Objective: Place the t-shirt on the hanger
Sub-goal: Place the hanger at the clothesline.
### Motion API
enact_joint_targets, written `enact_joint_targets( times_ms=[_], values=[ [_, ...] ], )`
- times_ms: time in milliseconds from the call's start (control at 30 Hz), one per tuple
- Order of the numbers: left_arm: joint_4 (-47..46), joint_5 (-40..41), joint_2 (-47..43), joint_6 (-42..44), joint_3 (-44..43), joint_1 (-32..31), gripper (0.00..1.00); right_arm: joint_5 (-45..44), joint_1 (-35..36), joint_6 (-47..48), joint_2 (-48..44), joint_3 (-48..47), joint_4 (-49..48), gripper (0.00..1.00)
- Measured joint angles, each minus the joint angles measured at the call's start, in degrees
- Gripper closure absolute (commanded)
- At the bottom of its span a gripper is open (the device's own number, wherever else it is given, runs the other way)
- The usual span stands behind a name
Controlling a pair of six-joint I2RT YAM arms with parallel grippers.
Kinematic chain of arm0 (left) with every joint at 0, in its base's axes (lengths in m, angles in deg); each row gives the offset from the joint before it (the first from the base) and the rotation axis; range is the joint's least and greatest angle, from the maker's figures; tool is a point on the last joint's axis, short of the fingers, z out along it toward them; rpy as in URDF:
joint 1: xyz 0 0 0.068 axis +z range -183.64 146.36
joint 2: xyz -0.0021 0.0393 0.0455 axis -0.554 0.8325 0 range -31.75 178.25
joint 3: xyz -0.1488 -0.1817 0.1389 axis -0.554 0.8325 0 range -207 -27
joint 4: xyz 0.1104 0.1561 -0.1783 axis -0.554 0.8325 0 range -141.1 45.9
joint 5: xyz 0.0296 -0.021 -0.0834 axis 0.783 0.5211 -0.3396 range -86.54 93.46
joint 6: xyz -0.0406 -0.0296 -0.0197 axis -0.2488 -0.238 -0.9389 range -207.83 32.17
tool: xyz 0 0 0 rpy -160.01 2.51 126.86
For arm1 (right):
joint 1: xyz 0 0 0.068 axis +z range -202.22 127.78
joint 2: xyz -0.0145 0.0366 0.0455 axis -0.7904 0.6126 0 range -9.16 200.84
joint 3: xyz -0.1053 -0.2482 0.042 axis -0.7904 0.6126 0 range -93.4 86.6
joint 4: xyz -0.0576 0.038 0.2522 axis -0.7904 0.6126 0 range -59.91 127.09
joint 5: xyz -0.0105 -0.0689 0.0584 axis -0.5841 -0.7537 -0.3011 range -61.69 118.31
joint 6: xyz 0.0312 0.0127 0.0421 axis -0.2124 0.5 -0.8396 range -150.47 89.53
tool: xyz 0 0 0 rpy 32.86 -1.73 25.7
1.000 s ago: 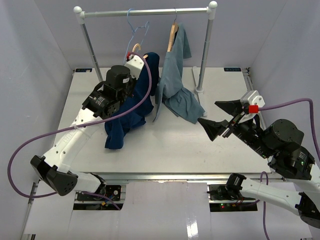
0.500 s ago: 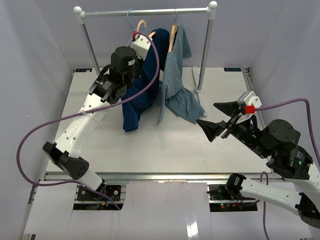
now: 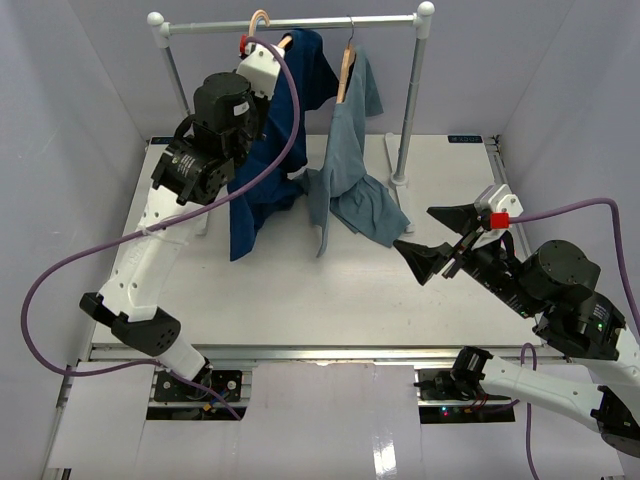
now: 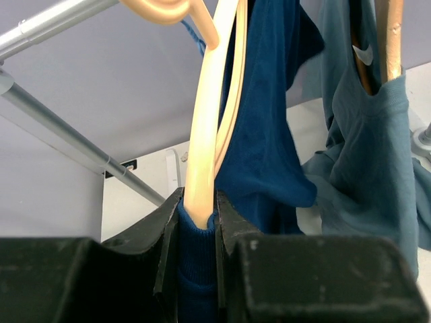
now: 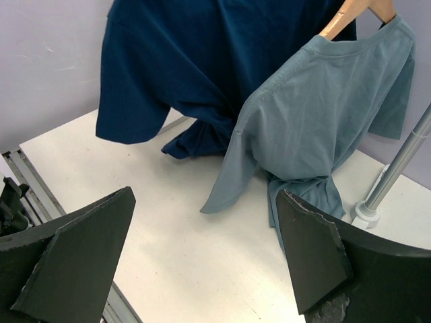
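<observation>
Top view: white worktop [image 3: 300,290], rail [image 3: 330,22] above its far edge. My left hand [image 3: 262,50], up at the rail's left end, carries the hanger [image 3: 285,42], its hook just beside the rail. The t-shirt [image 3: 255,200] hangs from it over the far-left corner.
Left wrist: jaws pinch hanger and navy cloth together; the hanger's length rises away from the hand.
Right wrist: my right hand [image 5: 202,262] is spread and empty, well apart from the hanger.
</observation>
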Motion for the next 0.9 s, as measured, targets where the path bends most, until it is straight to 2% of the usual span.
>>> enact_joint_targets(
  times_ms=[267, 533, 900],
  values=[
    [2.5, -2.7, 0.2, -0.9, 1.5, 0.1, 1.0, 0.1, 0.0, 0.0, 0.0, 0.5, -0.4, 0.08],
    [2.8, -6.9, 7.8, -2.6, 1.0, 0.1, 1.0, 0.0, 0.0, 0.0, -0.4, 2.1, -0.6, 0.08],
    [-3.9, -9.3, 12.2, -3.0, 1.0, 2.9, 1.0, 0.0, 0.0, 0.0, -1.9, 3.4, -1.8, 0.08]
  ],
)
